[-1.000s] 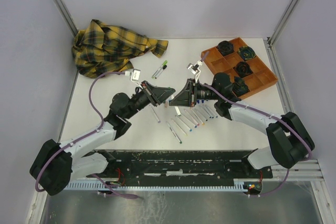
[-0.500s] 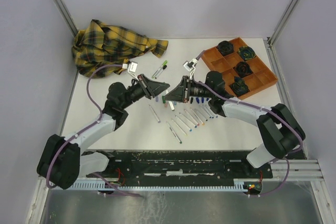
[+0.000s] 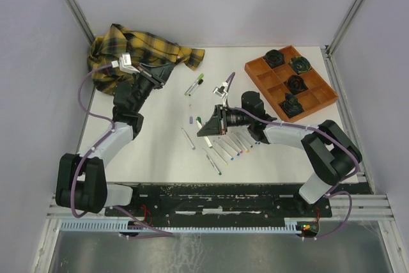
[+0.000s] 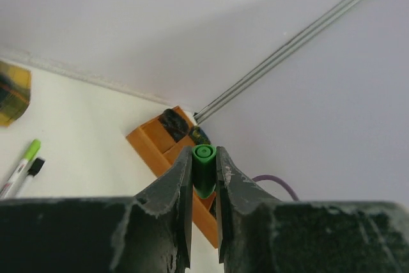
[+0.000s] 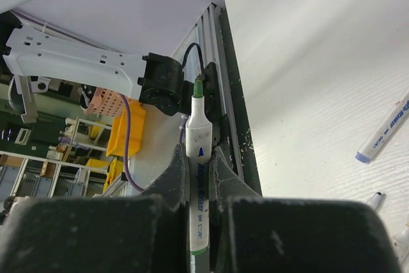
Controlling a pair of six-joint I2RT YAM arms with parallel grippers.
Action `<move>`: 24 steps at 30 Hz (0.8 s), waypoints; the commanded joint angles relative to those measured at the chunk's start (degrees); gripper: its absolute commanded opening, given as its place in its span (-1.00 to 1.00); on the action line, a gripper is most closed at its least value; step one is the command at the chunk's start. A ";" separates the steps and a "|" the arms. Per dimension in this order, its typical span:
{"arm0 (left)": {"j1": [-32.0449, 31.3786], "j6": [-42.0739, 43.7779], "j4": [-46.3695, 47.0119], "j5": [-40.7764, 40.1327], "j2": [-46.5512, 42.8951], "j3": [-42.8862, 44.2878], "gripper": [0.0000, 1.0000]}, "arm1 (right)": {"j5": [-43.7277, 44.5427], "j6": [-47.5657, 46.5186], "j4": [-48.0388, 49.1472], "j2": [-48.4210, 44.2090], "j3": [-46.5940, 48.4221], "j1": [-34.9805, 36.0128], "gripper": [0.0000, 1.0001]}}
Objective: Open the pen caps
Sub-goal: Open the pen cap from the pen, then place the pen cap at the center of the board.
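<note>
Cloth (image 3: 137,55), one plaid heap, lies far left; one orange tray (image 3: 261,78) holds four dark round objects (image 3: 295,83). My left gripper (image 4: 204,156) pinches one green pen cap (image 4: 204,174), held off the table. My right gripper (image 5: 198,161) clamps one uncapped white marker (image 5: 198,129), green tip bare.

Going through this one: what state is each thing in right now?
left pincer: shut on the green cap
green cap: off its pen, clamped between the fingers
right pincer: shut on the held pen
held pen: uncapped, green tip bare
loose green pen: capped, lying flat
plaid cloth: crumpled
</note>
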 commanded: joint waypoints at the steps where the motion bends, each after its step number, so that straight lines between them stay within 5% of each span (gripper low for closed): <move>1: 0.49 4.77 -13.58 -3.03 2.18 -0.39 -0.95 | -0.95 -3.21 -4.31 -1.21 2.34 -0.05 -1.00; 8: 0.38 11.14 -35.93 -7.69 10.77 2.76 -0.94 | 1.64 -10.33 -17.60 -2.44 5.55 -0.08 -1.00; 18: -6.51 22.55 -53.54 -23.91 19.32 8.23 -0.88 | 2.98 -12.68 -20.92 -2.26 6.41 -0.03 -1.00; 24: -9.19 24.57 -57.21 -27.13 24.24 12.33 -0.75 | 3.40 -13.17 -21.61 -2.28 6.63 -0.05 -1.00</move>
